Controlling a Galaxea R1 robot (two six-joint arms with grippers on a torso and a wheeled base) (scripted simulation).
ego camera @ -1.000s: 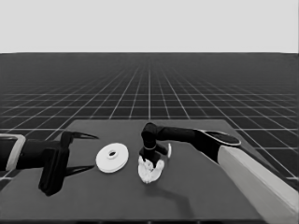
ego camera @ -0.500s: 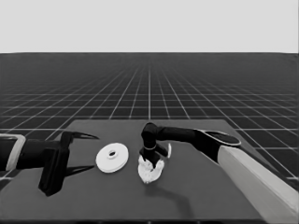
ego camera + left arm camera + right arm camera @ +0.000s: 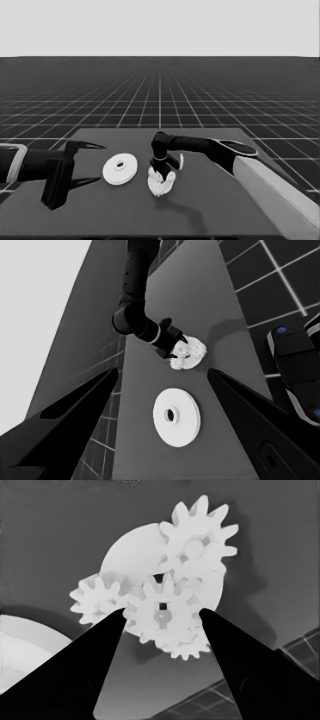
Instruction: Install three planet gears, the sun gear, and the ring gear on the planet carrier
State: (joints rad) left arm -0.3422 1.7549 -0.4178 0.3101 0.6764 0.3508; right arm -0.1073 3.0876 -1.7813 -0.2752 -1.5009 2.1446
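Observation:
My right gripper (image 3: 160, 173) hangs just over the smaller round part (image 3: 165, 189) at mid-table. In the right wrist view its fingers (image 3: 90, 655) press both sides of a small toothed gear (image 3: 161, 612), held over the smaller round part (image 3: 132, 550). Three more gears (image 3: 200, 535) sit on that part, around its dark centre hole. To its left lies the larger round part (image 3: 120, 169), flat and alone, also seen from the left wrist (image 3: 176, 416). My left gripper (image 3: 89, 163) waits open over the table's left end, nothing between its fingers.
A thin white piece (image 3: 181, 161) stands just right of the right gripper. The right arm's pale grey part (image 3: 280, 200) fills the lower right corner. Dark machinery with blue lights (image 3: 295, 370) shows past the table's edge.

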